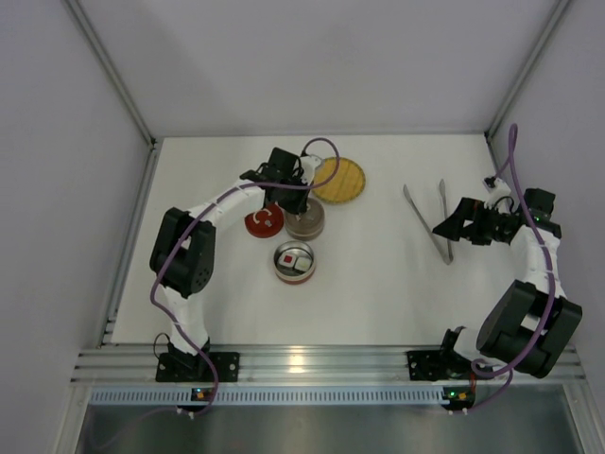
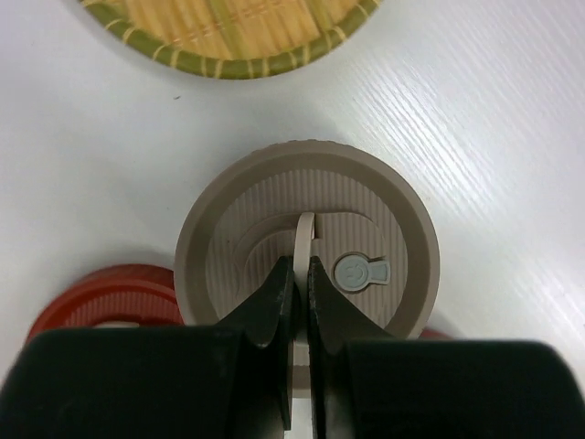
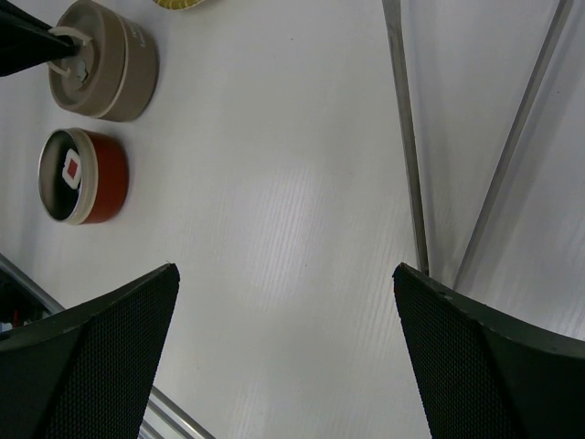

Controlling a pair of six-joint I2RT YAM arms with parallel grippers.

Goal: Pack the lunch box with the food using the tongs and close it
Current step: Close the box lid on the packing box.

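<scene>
Top external view showed the left gripper [image 1: 300, 199] down on a beige lidded tin [image 1: 305, 221] just in front of the yellow woven plate [image 1: 338, 180]. A red disc [image 1: 264, 222] lay touching the tin's left side. Nearer the arms stood an open red-walled tin [image 1: 294, 262] holding the food [image 1: 292, 259], a red-topped cube and a white piece. Well to the right, the tongs [image 1: 421, 216] lay in a narrow V on the white table [image 1: 378, 284], with the right gripper [image 1: 452, 219] spread wide beside their joined end.

Left wrist view showed the fingers [image 2: 274, 306] pinched shut on the upright tab handle [image 2: 304, 233] at the centre of the tin's ribbed lid.

Right wrist view showed both fingers [image 3: 87, 352] far apart and holding nothing, the tongs' two arms lying on the table beyond the right-hand finger's tip.
</scene>
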